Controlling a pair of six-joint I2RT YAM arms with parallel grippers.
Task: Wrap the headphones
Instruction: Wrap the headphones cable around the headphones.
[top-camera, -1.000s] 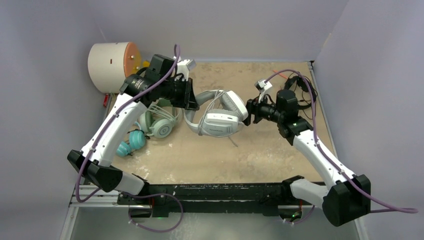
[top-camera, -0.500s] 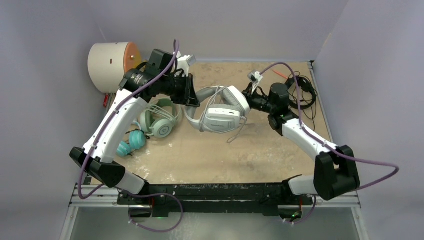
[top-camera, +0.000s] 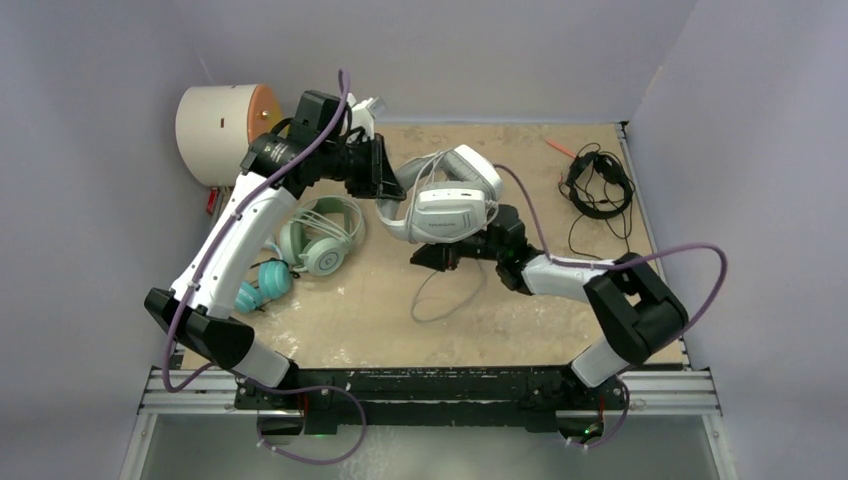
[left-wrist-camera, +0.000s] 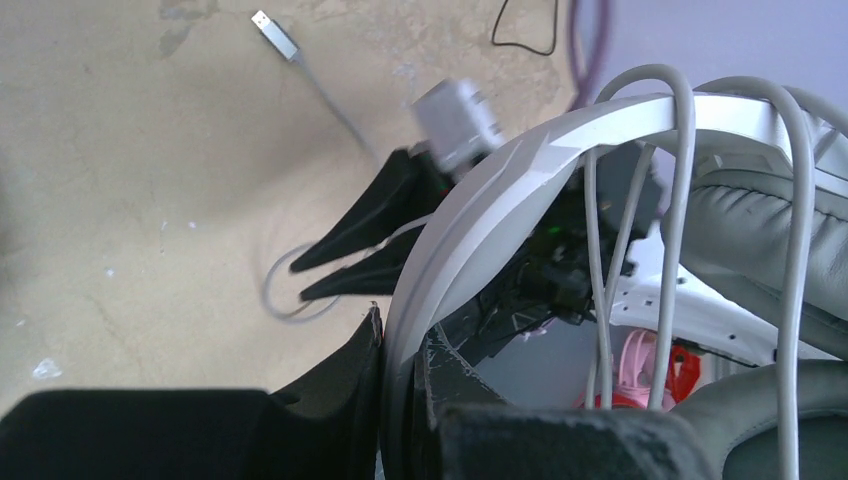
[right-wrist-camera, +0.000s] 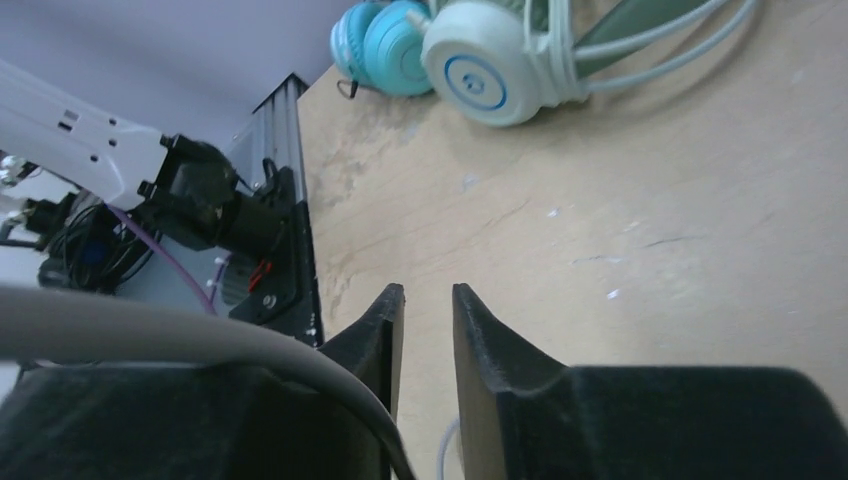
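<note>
My left gripper (top-camera: 385, 188) is shut on the white headband (left-wrist-camera: 470, 215) of the large white-and-grey headphones (top-camera: 442, 200) and holds them above the table. Grey cable turns (left-wrist-camera: 682, 200) lie over the band, and a loose loop (top-camera: 445, 292) trails on the table, its USB plug (left-wrist-camera: 275, 35) lying flat. My right gripper (top-camera: 425, 258) points left, low, just in front of and below the raised headphones. Its jaws (right-wrist-camera: 428, 292) stand a narrow gap apart with nothing between the tips. The mint-green headphones (top-camera: 320, 240), teal headphones (top-camera: 265, 283) and black headphones (top-camera: 597, 185) lie on the table.
A cream drum with an orange face (top-camera: 222, 122) stands at the back left corner. Grey walls close in the table on the left, back and right. The black rail (top-camera: 440, 385) with both arm bases runs along the near edge.
The right arm swung from the right of the white-and-grey headphones round to below and in front of them, and its jaws narrowed. The left gripper carried the headphones slightly up and back.
</note>
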